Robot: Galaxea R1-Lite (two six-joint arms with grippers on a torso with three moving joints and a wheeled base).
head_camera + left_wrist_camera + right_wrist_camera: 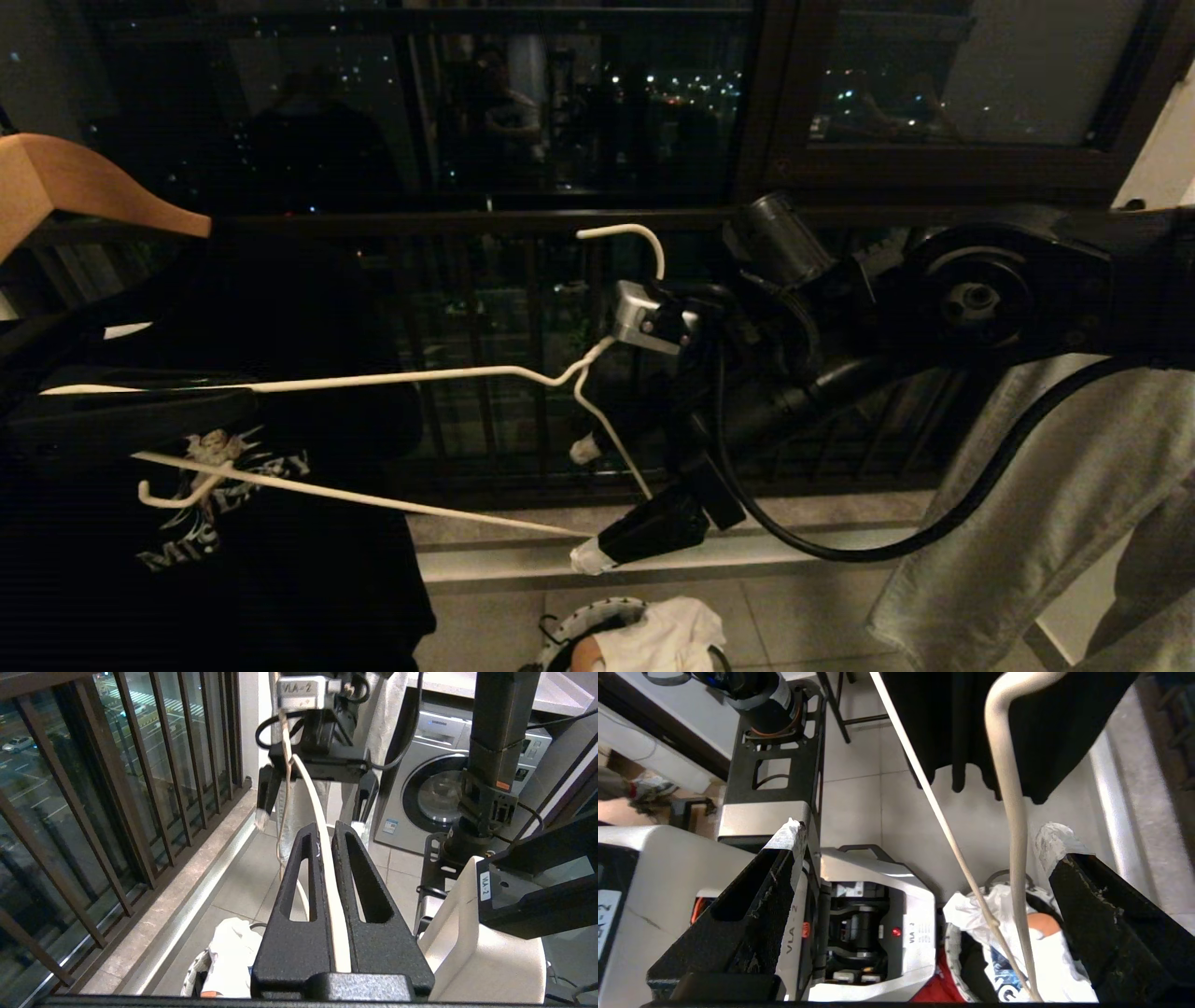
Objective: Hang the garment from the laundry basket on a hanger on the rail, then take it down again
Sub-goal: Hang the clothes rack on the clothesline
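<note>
head view: i see the white wire hanger (401,378) held level in front of the window bars, its hook up. the left gripper (140,411) is clamped on its shoulder at the left, against a black t-shirt (233,560). the right gripper (588,504) stands with jaws wide apart around the hanger's lower right corner, gripping nothing. the laundry basket (583,623) sits on the floor below.

left wrist view: the fingers (364,914) are closed tight on the wire.

right wrist view: both taped fingertips (789,833) straddle the wire without touching. a strip of the red garment (936,989) shows beside the basket rim.

judgement: the wire is light, springy and slick; take it near the twisted neck. the garment is soft and limp; pinch a gathered fold.
</note>
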